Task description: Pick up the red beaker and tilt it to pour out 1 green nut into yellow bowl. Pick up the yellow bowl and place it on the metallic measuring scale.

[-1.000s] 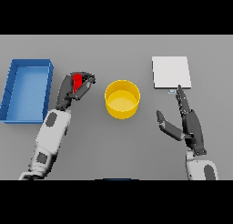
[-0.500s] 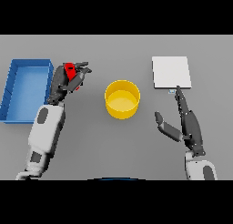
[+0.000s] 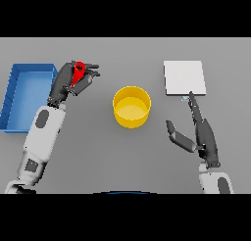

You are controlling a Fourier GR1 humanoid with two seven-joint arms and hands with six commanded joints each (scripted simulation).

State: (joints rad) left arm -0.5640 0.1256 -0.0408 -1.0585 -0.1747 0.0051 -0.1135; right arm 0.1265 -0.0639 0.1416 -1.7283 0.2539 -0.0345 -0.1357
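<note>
Lifted further since a moment ago, my left hand [image 3: 68, 83] grips red beaker [image 3: 78, 71], left of yellow bowl [image 3: 131, 107]. Right hand [image 3: 203, 137] open, fingers straight, below scale [image 3: 184, 78].

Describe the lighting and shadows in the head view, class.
Head view: even, flat light with no glare on the grey table; only a faint soft shadow hugs the yellow bowl; the scale looks plain pale, without shine; the red beaker is partly hidden by the left hand.
</note>
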